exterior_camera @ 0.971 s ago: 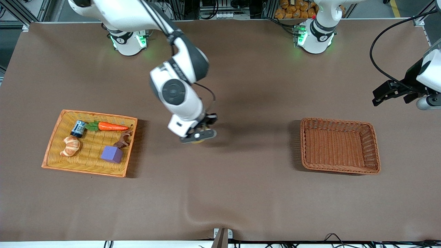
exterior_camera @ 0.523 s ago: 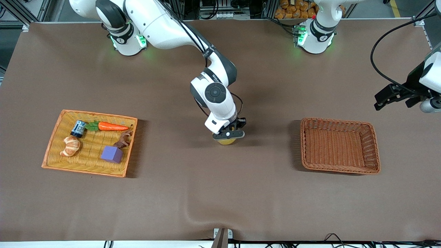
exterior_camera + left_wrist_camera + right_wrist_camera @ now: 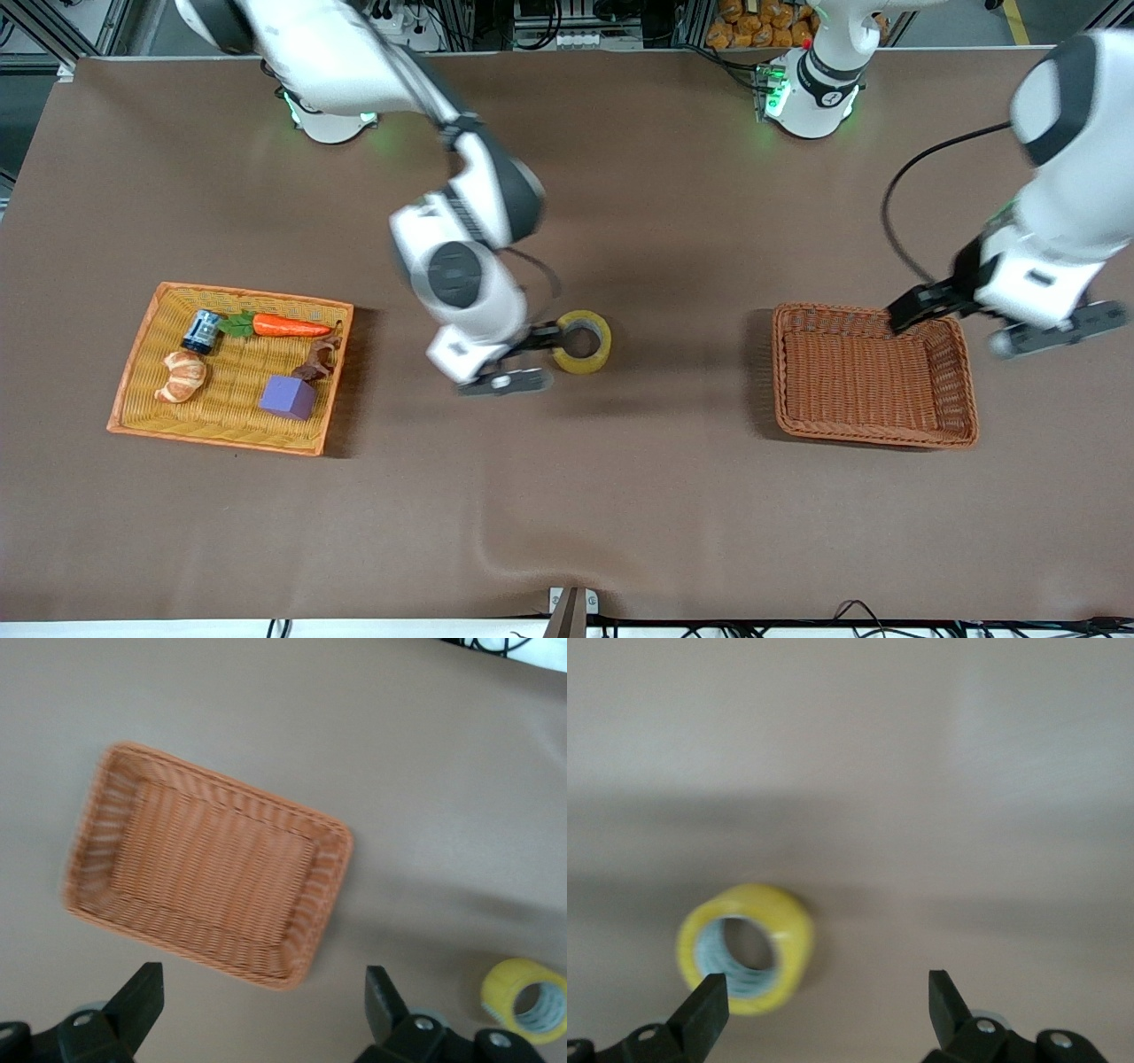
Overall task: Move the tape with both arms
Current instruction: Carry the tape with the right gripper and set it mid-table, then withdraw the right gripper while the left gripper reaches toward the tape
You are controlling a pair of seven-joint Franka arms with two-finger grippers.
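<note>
The tape (image 3: 582,341) is lying flat on the brown worktop (image 3: 620,496), hole up, about midway between the two baskets, with nothing gripping it. The right gripper (image 3: 523,359) is hanging just beside the roll, toward the right arm's end, its jaws spread wide and empty; in the right wrist view the tape (image 3: 746,948) is sitting free by one finger (image 3: 700,1014). The left gripper (image 3: 1001,323) is hovering over the rim of the empty brown wicker basket (image 3: 873,377) at the left arm's end, jaws wide and holding nothing. The orange tray (image 3: 151,390) at the right arm's end is carrying a carrot (image 3: 288,326), a purple cube (image 3: 287,396), a croissant (image 3: 182,376) and a small can (image 3: 202,330) whose label is too small to read.
</note>
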